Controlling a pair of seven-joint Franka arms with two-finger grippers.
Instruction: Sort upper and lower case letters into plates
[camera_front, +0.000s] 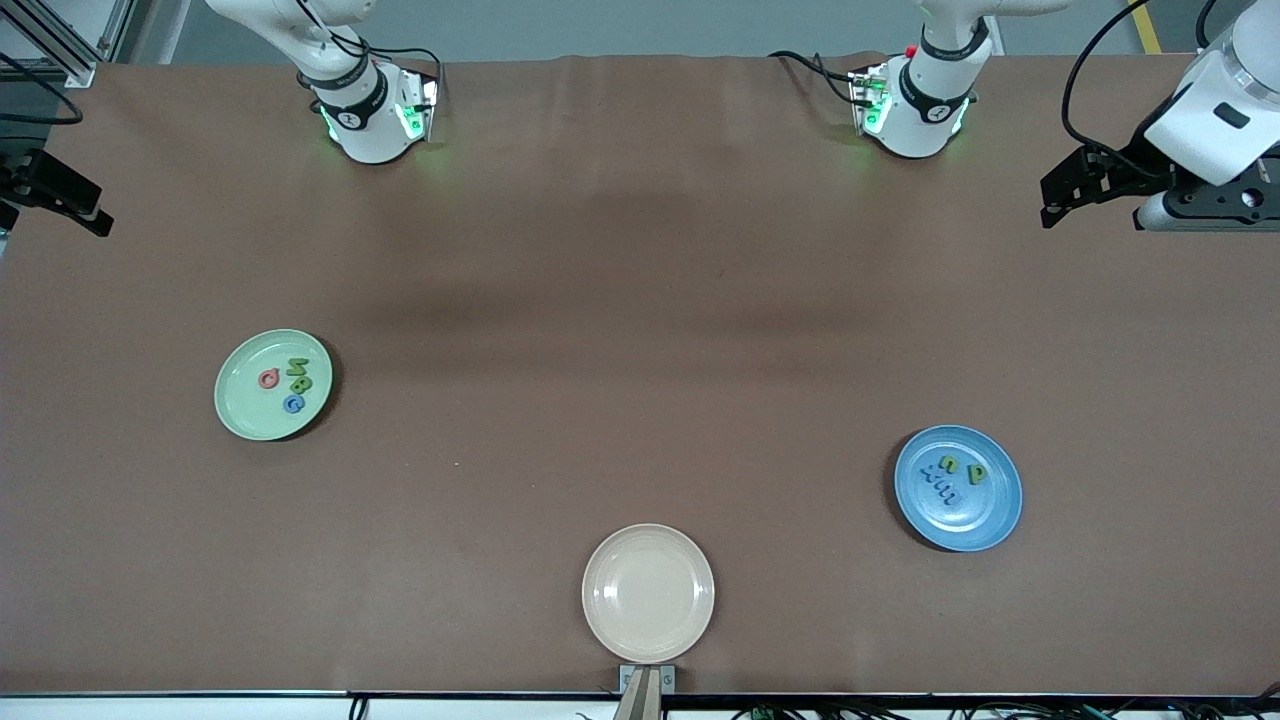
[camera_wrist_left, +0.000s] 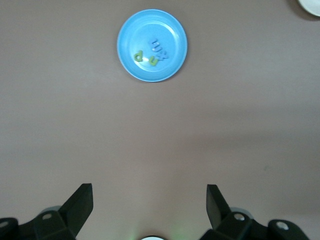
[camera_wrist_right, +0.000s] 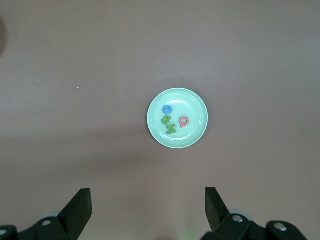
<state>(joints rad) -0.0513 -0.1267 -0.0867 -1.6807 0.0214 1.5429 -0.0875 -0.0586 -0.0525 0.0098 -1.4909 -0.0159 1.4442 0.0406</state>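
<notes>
**A:** Look at the green plate, toward the right arm's end of the counter. It holds four letters: a red one, two green ones and a blue one, all lying flat inside the rim.

**B:** And the blue plate, toward the left arm's end, carries two green letters with blue letters just beside them. I can't read every shape cleanly.

**A:** The cream plate, nearest the front camera, has nothing in it, and I see no loose letters on the counter.

**B:** So, to my eye, the sorting looks finished, or very nearly.

**A:** The left hand hangs high over the bare counter at its own end, fingers spread wide and holding nothing.

**B:** Same for the right hand: fingers apart and empty, well above the green plate's area. Both arms seem to be waiting.
</notes>
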